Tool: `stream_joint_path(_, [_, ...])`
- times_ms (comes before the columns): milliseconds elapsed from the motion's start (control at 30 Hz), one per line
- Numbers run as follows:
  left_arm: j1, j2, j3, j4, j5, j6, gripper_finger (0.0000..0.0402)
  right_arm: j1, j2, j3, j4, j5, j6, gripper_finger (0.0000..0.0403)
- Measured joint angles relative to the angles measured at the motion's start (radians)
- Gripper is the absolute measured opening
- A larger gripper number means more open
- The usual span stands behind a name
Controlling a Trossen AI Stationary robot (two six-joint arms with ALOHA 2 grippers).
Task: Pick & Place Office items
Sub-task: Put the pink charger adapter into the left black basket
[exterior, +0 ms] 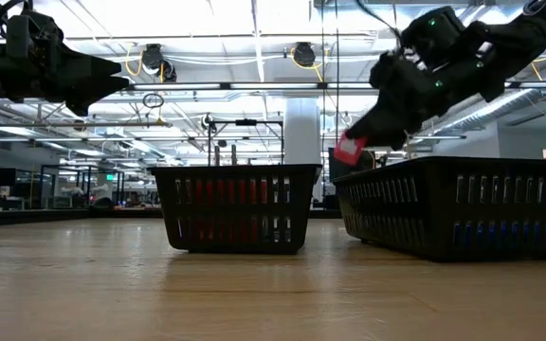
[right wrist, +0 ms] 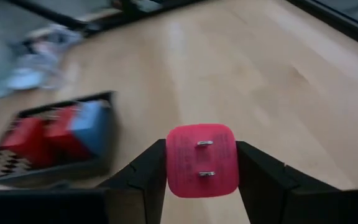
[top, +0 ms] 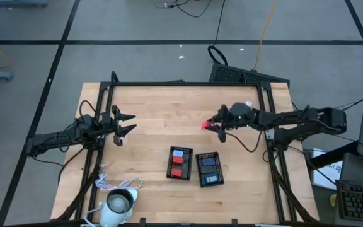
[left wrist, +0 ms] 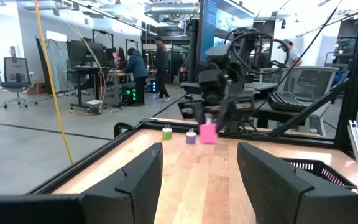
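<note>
A pink plug (right wrist: 202,160) fills the near foreground of the right wrist view, its face showing two small metal prongs, pinched between the right gripper (right wrist: 202,171) fingers, which press on its two sides. This gripper hangs above the wooden table (top: 150,113), clear of the surface, and in the low view the pink plug sits at its tip, in the air. Below and ahead of it stand two black trays: the left tray (top: 180,162) holds red blocks and a light blue one, the right tray (top: 210,169) holds dark blue pieces. Well apart across the table, the left gripper (top: 126,123) hovers with its fingers spread, holding nothing. A white cup-like thing (top: 118,203) with a cord sits near the table edge below the left gripper
</note>
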Motion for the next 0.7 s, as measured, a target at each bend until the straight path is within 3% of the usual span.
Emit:
stream_joint_path(267, [0.0,0.0,0.0,0.0,0.0,0.0,0.0209,0.08,0.0,0.0,0.121,-0.128,-0.051,0.0152])
stream_joint_path(567, [0.0,0.0,-0.001,0.034,0.0,-0.001,0.0209,0.158,0.0,0.001,0.141,-0.155,-0.066,0.0151])
stream_joint_path(700, [-0.005,0.0,-0.001,0.122,0.028,-0.174,0.0209,0.204,0.0,0.0,0.141,-0.155,-0.067,0.0151])
